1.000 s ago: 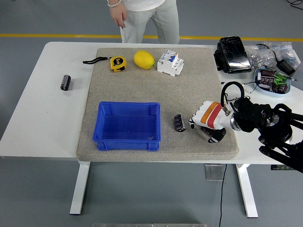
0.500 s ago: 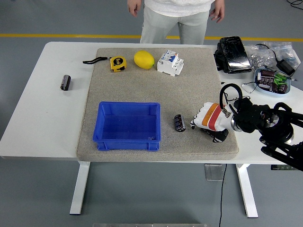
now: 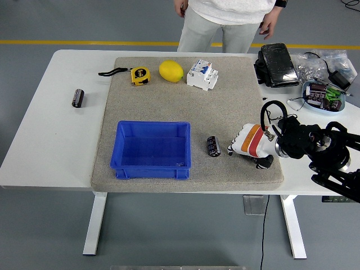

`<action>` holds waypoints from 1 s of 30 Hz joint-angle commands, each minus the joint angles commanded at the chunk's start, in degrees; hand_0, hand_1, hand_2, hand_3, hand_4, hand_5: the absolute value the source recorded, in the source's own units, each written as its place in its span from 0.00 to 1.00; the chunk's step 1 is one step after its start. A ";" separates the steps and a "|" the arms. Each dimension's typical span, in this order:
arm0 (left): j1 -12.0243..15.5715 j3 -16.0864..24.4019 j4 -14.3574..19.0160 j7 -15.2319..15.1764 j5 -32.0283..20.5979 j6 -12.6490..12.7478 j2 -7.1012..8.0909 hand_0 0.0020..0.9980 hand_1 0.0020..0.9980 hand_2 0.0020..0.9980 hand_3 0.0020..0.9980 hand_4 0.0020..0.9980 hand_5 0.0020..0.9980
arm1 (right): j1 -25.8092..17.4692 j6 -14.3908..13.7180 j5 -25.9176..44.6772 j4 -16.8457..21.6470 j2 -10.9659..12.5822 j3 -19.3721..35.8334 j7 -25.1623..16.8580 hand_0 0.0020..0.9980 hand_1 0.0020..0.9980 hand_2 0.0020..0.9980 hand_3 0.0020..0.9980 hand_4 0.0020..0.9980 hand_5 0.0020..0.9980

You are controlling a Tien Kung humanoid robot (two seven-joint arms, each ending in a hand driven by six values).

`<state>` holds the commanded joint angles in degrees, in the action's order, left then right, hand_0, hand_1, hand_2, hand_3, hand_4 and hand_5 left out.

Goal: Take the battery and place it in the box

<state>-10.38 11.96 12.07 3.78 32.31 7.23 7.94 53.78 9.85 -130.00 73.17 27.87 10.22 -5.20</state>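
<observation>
A small black cylindrical battery (image 3: 213,146) lies on the grey mat, just right of the blue box (image 3: 151,150). The box is open-topped with nothing visible inside. My right hand (image 3: 239,144), white with an orange band, hovers just right of the battery, a small gap between its fingertips and the battery. Its fingers are loosely spread and hold nothing. A second black battery (image 3: 77,98) lies on the bare white table at the far left. My left arm is out of view.
Along the mat's far edge sit a yellow tape measure (image 3: 138,75), a lemon (image 3: 171,71) and a white circuit breaker (image 3: 202,74). At the right are a black device (image 3: 276,63), cables and a tray of parts (image 3: 323,95). A person (image 3: 228,19) stands at the far side.
My right hand has shifted slightly, staying beside the battery. The person at the far side has stepped to the right. The battery has not moved.
</observation>
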 joint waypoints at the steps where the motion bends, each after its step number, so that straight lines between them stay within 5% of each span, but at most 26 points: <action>1: 0.01 -0.02 0.01 -0.01 -0.06 0.00 0.01 0.82 0.79 0.82 0.67 0.69 0.54 | 0.02 0.16 0.00 0.04 0.06 -0.03 -0.02 0.58 0.65 0.72 0.80 0.93 0.05; 8: 0.02 0.14 0.04 0.08 0.18 -0.10 0.03 0.82 0.79 0.82 0.67 0.69 0.55 | 0.28 0.53 0.00 0.12 0.22 -0.48 -0.32 0.59 0.66 0.73 0.82 0.92 0.03; 9: 0.03 0.20 0.04 0.11 0.25 -0.11 0.03 0.82 0.79 0.82 0.67 0.69 0.55 | 0.34 0.50 0.00 0.14 0.21 -0.59 -0.38 0.67 0.71 0.78 0.88 0.92 0.02; 14: 0.10 0.30 0.05 0.15 0.37 -0.15 0.04 0.82 0.79 0.82 0.67 0.69 0.55 | 0.42 0.44 0.00 0.38 0.14 -0.69 -0.34 0.67 0.71 0.78 0.88 0.92 0.02; 15: 0.11 0.36 0.06 0.18 0.46 -0.16 0.04 0.82 0.79 0.82 0.67 0.69 0.55 | 0.42 0.34 0.00 0.42 0.12 -0.63 -0.32 0.74 0.76 0.83 0.92 0.97 0.02; 30: 0.33 0.92 0.09 0.41 1.34 -0.38 0.28 0.81 0.79 0.82 0.67 0.69 0.55 | 1.19 3.51 0.00 1.80 1.05 -0.81 0.04 0.79 0.80 0.85 0.95 1.00 0.03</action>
<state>-10.05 12.88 12.17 4.18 33.65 6.85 8.22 54.97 13.36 -130.00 74.97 28.92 9.42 -5.15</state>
